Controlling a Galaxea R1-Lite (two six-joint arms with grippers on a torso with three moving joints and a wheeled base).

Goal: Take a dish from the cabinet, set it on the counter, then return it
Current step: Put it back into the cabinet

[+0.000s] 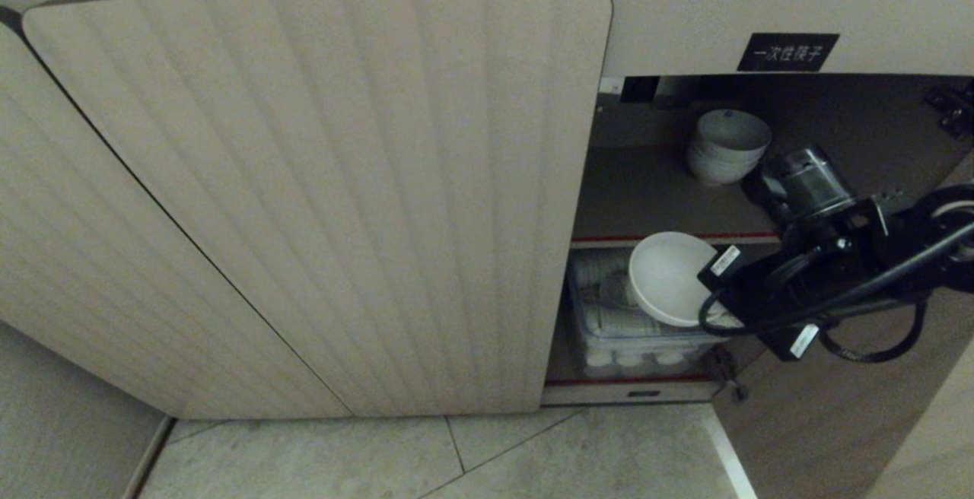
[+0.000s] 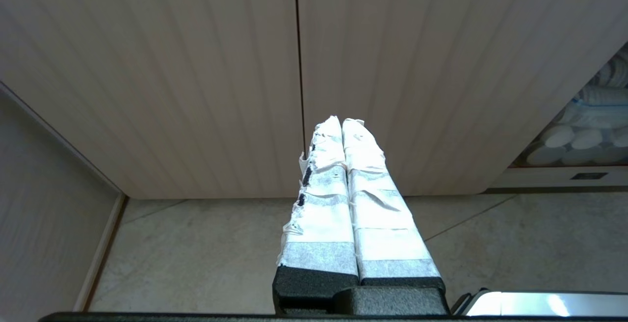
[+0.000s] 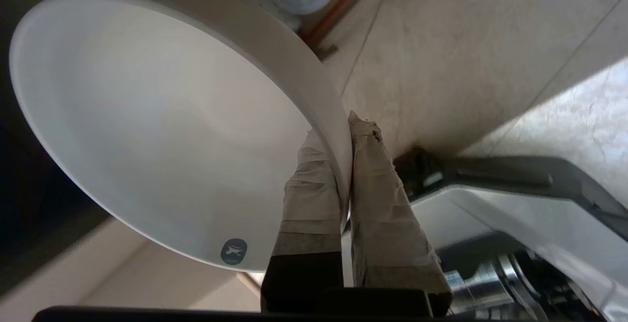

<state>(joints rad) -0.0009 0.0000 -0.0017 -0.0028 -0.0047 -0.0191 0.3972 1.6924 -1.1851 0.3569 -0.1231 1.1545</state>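
right gripper point(image 3: 343, 130): clamped on rim of the dish, one taped finger point(image 3: 306, 184) inside the bowl, the other outside against the wall; in head view mostly hidden behind the black wrist and cables, at the open right side of the cabinet.
dish point(image 1: 670, 277): white round bowl, tilted with its opening turned toward the head camera, held in the air in front of the red-edged shelf, not resting on anything; in right wrist view point(image 3: 162, 130) fills most of the frame, small grey round mark near the rim.
left gripper point(image 2: 343, 125): taped fingers pressed together, nothing between them; parked low, pointing at the closed ribbed doors and floor tiles.
cabinet point(image 1: 319, 195): beige, ribbed round-cornered doors; left doors closed, right compartment open.
shelf point(image 1: 654, 198): brown with red front edge, inside the open compartment.
stacked bowls point(image 1: 727, 145): white, nested, tilted on the shelf toward the back, apart from the held dish.
label point(image 1: 787, 52): black with white characters, above the open compartment.
plastic container point(image 1: 609, 324): clear, below the shelf, behind and under the held dish; white items inside, cannot tell what.
floor point(image 1: 456, 461): pale tiles in front of the cabinet.
counter: not in any view.
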